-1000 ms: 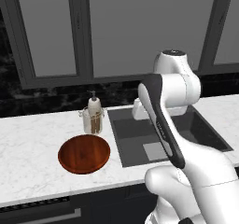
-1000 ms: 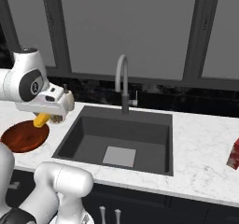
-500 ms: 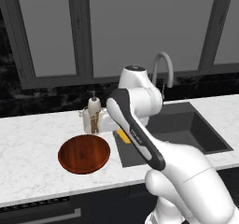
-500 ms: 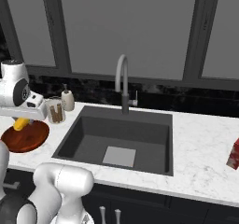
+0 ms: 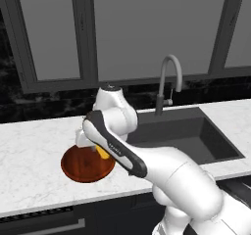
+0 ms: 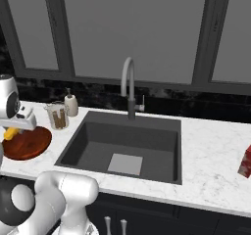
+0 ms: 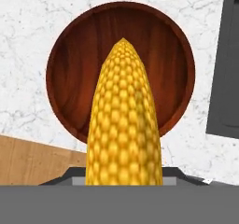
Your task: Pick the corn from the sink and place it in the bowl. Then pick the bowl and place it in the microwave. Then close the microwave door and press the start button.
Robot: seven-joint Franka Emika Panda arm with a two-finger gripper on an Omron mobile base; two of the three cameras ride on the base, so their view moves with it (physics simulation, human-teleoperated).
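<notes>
The corn (image 7: pixel 124 125) lies roughly level in the gripper (image 5: pixel 98 150), which is clamped around its body, the tip aimed toward the back wall and held above the bowl's floor. The bowl (image 5: pixel 81 165) sits on the white marble worktop (image 5: pixel 34 141), just left of the sink (image 6: pixel 127 146). The sink's gooseneck faucet (image 6: pixel 128 89) rises at its back edge. Beyond the bowl, near the sink's far left corner, stand a glass jar (image 6: pixel 58 115) and a small pale bottle (image 6: pixel 71 104). A red carton (image 6: pixel 245 161) stands well apart on the worktop to the right.
</notes>
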